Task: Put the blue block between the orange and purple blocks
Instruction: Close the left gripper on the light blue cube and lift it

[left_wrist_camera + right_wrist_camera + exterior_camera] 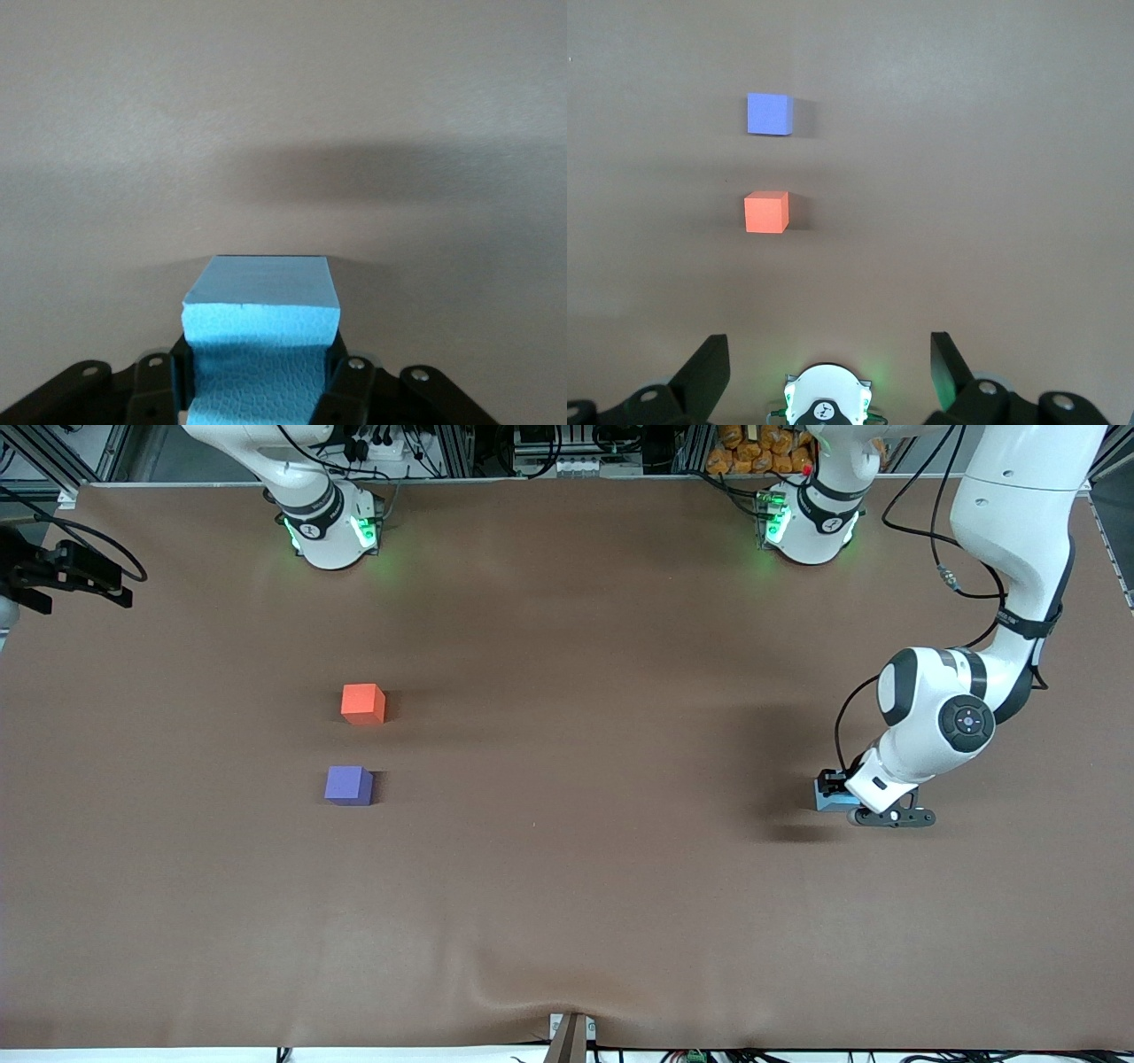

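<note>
Most of the blue block (831, 798) is hidden in the front view: only a sliver of sky-blue shows at the middle right of the frame, tucked under the left arm's wrist, low against the brown bench (567, 886) at the left arm's end. The left claw (837, 795) itself is largely masked by that white wrist. The left wrist view fills the gap: at the bottom centre of the frame the blue block (262, 341) sits between the black fingers (347, 390), which press on two facing sides, so the left claw (262, 390) is clamped on it; the block's lower part is cut off by the frame edge.

The orange block (363, 703) and the purple block (348, 785) sit left of centre, apart from each other, with a strip of bare bench between them, the purple one nearer the front camera. Both lie well apart from the blue block.

The right arm waits. The right claw (830, 363) is spread wide, its two fingers at the bottom of the right wrist view, high over the right arm's base, with the orange block (765, 212) and purple block (769, 114) in the upper left of that frame. The dark right claw (62, 576) is cut off at the upper left edge of the front view.
</note>
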Available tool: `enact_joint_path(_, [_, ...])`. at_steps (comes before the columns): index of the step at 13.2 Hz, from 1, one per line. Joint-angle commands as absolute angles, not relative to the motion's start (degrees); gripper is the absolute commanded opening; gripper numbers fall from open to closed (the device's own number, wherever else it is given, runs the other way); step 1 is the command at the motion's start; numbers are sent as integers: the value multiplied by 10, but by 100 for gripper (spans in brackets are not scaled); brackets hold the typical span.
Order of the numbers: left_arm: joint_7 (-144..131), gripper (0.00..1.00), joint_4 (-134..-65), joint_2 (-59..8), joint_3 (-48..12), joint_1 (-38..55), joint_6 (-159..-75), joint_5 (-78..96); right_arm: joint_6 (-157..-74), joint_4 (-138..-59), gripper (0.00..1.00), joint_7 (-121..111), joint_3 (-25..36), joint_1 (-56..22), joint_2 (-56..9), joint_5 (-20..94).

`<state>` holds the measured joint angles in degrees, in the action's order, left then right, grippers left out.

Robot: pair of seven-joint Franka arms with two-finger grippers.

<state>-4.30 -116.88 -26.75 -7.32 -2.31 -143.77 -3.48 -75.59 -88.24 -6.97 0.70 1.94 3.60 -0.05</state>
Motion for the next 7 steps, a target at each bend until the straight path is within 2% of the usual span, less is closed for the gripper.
enact_joint_path(1, [-48,0,-1167,-243,-105,-18,-1409,-47,-752,-888,100,-68,-1,33,42,9])
enact_joint_path(5, [-100,0,-1137,-241,-190,-15,-1367,-46,-752,-888,100,-68,-1,33,42,9])
enact_joint_path(7, [-148,0,-1114,-248,-214,24,-1367,-45,-753,-888,100,-68,-1,32,41,9])
